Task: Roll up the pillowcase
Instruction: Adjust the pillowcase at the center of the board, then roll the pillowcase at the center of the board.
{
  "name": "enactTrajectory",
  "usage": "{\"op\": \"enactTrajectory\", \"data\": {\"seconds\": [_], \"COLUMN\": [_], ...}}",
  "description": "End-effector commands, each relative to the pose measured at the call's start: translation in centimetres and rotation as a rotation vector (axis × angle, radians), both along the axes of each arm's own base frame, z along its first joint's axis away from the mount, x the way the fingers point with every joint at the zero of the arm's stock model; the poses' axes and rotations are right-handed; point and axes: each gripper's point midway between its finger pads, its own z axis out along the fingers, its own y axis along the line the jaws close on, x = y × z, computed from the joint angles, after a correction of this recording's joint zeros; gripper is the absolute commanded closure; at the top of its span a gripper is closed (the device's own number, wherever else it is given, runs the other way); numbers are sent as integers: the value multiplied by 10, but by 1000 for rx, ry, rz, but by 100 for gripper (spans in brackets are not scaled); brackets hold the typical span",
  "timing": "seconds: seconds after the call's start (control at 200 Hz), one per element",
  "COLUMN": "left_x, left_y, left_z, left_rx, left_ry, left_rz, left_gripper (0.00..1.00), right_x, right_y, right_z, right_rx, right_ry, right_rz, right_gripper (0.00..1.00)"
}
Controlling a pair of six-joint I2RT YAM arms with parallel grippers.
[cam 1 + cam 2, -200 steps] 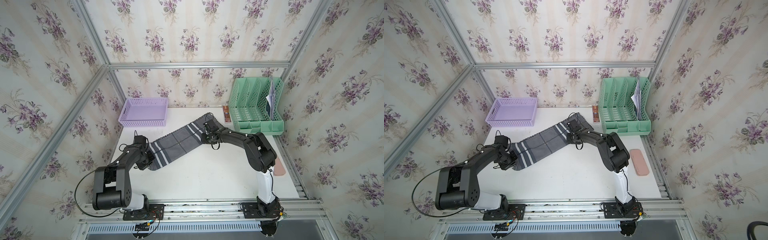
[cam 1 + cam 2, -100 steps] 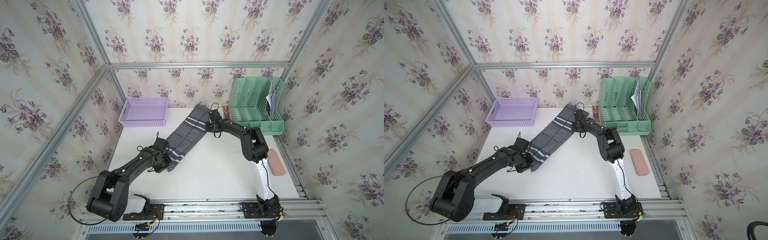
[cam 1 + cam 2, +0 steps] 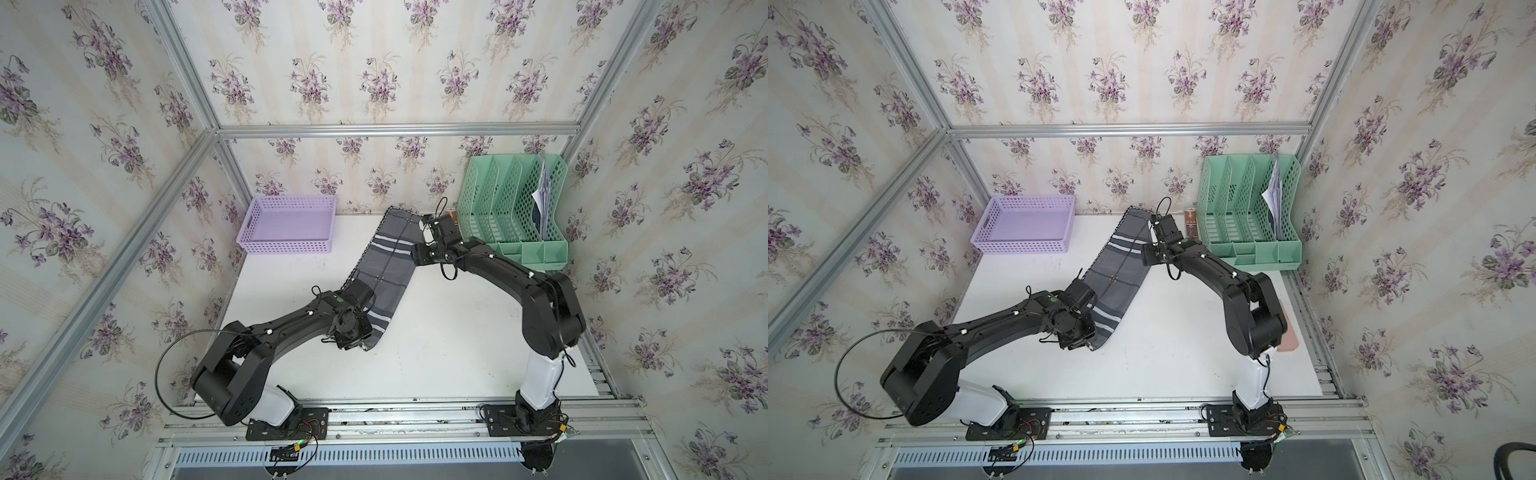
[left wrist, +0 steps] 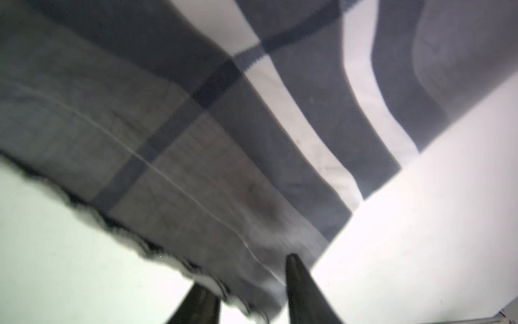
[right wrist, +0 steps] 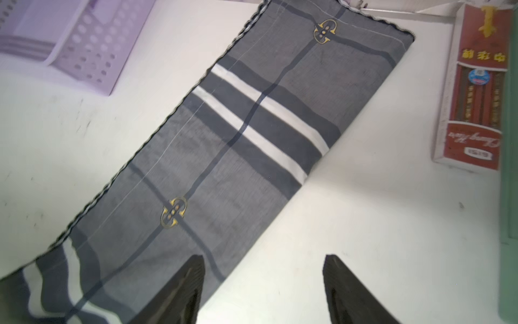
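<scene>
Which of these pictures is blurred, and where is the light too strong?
Left wrist view: the pillowcase is smeared throughout, and the table beside it is blown out to white. Right wrist view: the plaid is crisp, softening only closest to the camera. Both top views: sharp, evenly lit, no glare.

I see the pillowcase point(image 5: 252, 134) as soft, matt woven cloth with a rough crimped edging. Under it the table point(image 3: 457, 332) is smooth white, faintly scuffed. At eleven o'clock the lilac basket point(image 3: 286, 247) looks like perforated plastic, as does the green file rack point(image 3: 478, 199) at one o'clock. The red box point(image 5: 473, 92) beside it is glossy card. The frame rails point(image 3: 395, 129) are brushed metal.
</scene>
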Motion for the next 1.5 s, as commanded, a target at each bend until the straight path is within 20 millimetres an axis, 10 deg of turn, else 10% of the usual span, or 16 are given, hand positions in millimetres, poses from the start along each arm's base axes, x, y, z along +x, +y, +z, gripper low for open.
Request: {"op": "enactTrajectory", "data": {"seconds": [0.0,0.205,0.4,0.519,0.869,1.214,1.493], "left_x": [-26,-12,35,63,94,74,55], "left_y": [8,63,99,113,140,139,133], "left_z": [26,90,52,42,-15,-53,-48], "left_rx": [34,101,33,76,151,143,86], "left_ry": [32,-262,-245,-224,-111,22,26], "left_rz": [-32,54,155,134,69,62,91], "left_gripper": [18,25,32,28,27,79,83], "right_x": [-25,-121,-224,-253,-265,-238,-228], "right_y": [1,41,103,130,187,198,188], "right_z": [18,21,13,-12,-64,-110,-142], "right_rx": [-35,-22,20,-70,-287,-474,-597], "right_ry": [-109,-187,-286,-273,-295,-346,-356], "right_rz": [52,298,636,753,875,851,870], "right_gripper": [25,23,22,20,17,14,18]}}
